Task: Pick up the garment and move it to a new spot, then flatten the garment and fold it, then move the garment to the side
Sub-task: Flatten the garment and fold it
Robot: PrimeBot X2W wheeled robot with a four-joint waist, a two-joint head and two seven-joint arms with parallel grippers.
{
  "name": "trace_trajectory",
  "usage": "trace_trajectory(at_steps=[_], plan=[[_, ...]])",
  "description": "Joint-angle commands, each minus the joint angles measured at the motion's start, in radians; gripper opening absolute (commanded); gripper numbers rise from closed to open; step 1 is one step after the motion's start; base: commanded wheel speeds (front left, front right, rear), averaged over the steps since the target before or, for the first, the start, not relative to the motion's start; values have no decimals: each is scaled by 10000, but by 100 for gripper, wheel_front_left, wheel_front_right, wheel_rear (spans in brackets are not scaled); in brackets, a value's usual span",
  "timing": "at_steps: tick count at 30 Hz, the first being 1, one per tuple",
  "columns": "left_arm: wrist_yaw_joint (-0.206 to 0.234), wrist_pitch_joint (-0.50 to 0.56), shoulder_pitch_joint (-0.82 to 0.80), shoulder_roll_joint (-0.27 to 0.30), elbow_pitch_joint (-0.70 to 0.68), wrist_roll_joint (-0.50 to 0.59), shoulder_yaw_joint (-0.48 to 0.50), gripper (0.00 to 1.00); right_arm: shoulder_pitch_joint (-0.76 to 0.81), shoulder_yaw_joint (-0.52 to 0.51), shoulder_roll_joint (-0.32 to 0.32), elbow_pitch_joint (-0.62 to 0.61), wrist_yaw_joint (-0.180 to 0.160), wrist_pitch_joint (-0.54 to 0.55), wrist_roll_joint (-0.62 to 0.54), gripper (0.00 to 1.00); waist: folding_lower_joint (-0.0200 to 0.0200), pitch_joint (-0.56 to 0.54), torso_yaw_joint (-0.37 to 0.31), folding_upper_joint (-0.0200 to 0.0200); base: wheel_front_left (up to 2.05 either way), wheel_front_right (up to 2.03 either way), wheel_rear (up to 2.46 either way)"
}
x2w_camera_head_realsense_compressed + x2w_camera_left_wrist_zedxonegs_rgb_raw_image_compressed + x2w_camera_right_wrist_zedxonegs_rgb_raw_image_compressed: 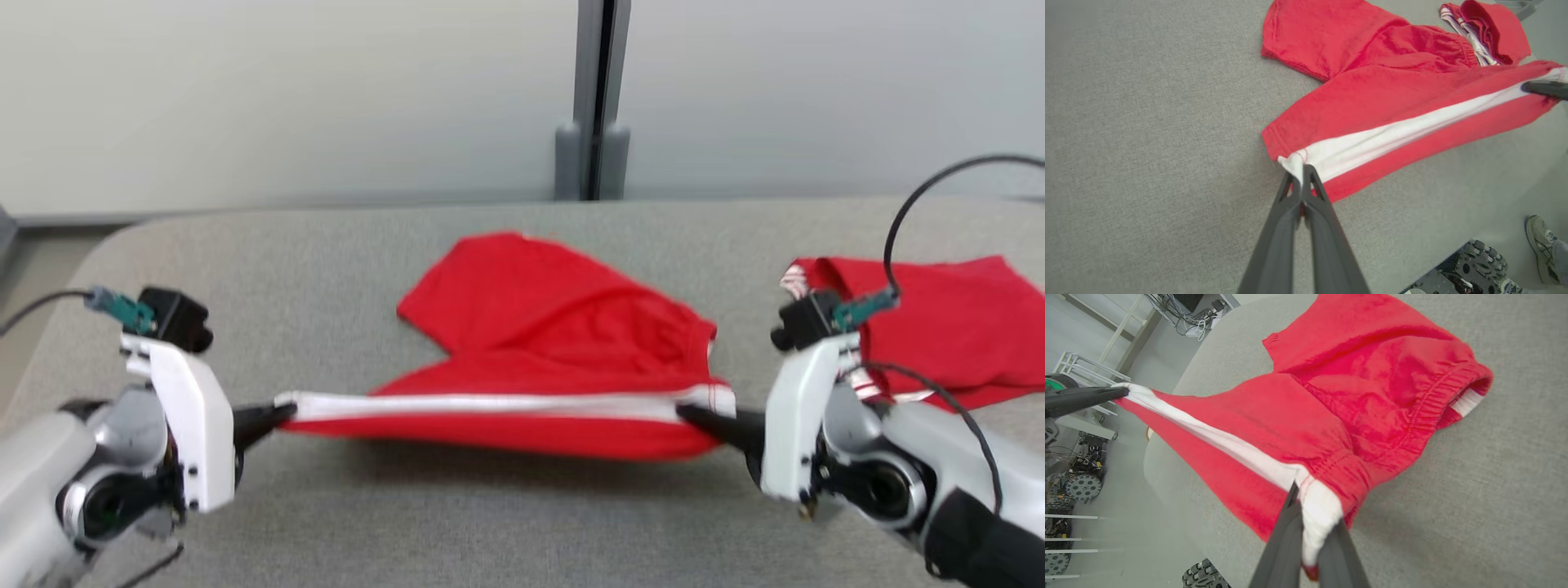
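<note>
Table (506, 523): grey, cloth-like top with rounded corners; it carries both garments and runs back to a pale wall
Red shorts (539, 327): near the middle of the table; the far leg and the gathered waistband lie on the surface, while the near side is raised and pulled taut between the two grippers, with a shadow on the table beneath it
Second red garment (955, 327): lies at the table's right, beyond the right arm and apart from the shorts; a red-and-white striped band shows at its left edge
Grey post (600, 98): upright against the wall, behind the table's far edge
Left gripper (277, 415): fingers pressed together, pinching the hem corner of the shorts where the white stripe ends; in the left wrist view the white fabric sits right between the fingertips
Right gripper (694, 415): clamped tight on the waistband end of the same stripe; white cloth bulges between its fingers in the right wrist view
White stripe (490, 404): runs straight along the raised side of the shorts from one gripper to the other
Shoe (1541, 241): a person's pale trainer on the floor, past the table's edge
</note>
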Motion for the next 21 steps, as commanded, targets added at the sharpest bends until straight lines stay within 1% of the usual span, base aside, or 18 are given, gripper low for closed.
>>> trace_trajectory(at_steps=[1,5,7,11,16,18,21], plan=[[260,216,383,368,-612,-247,-31,0,424,110,-267,-223,2,226,113,0,0,-758,-229,0,0,0,0],[948,750,1222,1228,-2442,-793,-212,0,1088,259,-805,-914,2,657,291,0,0,-1070,-306,0,0,0,0],[1178,950,1564,1612,-3219,-1041,-295,0,1391,295,-1079,-1270,2,717,300,0,0,-1195,-359,0,0,0,0],[1616,848,2123,2276,-4459,-1273,-304,0,1886,276,-1518,-1978,2,508,434,0,0,-1363,-485,0,0,0,0],[1933,654,2271,2770,-5246,-1393,-106,0,2147,145,-1832,-2608,2,196,434,0,0,-1290,-683,0,0,0,0],[1999,652,2142,2839,-5344,-1355,-39,0,2092,78,-1844,-2735,2,98,381,0,0,-1142,-801,0,0,0,0],[1982,696,1868,2789,-5222,-1297,109,0,1897,-87,-1768,-2741,2,33,390,0,0,-858,-975,0,0,0,0]])
